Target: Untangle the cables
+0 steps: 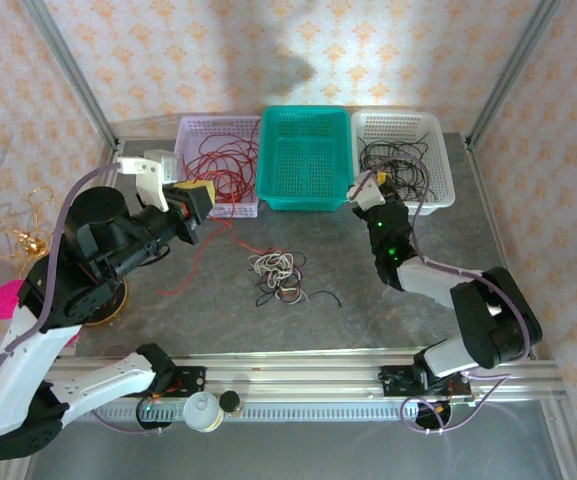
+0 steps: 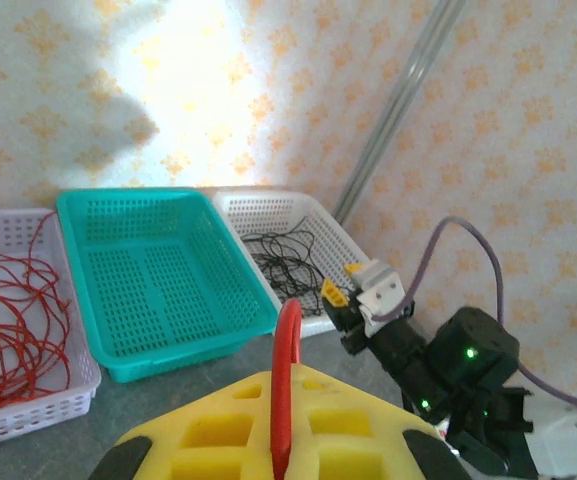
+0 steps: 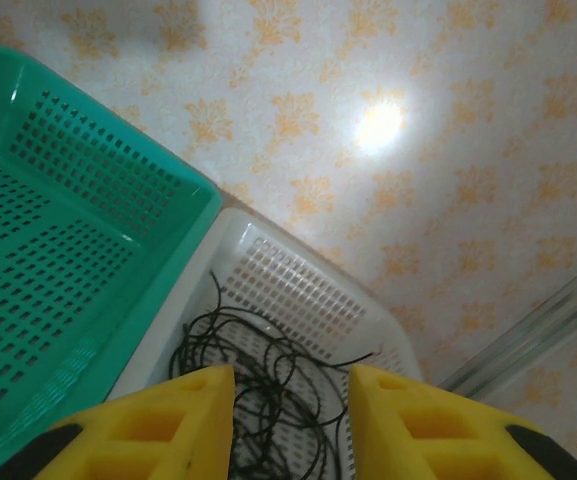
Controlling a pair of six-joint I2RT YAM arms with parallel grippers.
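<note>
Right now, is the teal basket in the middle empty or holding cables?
Empty: the teal basket has a bare perforated floor, nothing lying in it.

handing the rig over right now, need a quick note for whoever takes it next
The left gripper is shut on a red cable that trails down to the table, beside the left white basket holding red cables.
The right gripper is open, with nothing between its fingers, above the right white basket of black cables.
Done: some red and black cables sorted. The teal basket holds nothing.
Left: bin the held red cable, then untangle the clump of cream and black cables mid-table.
</note>
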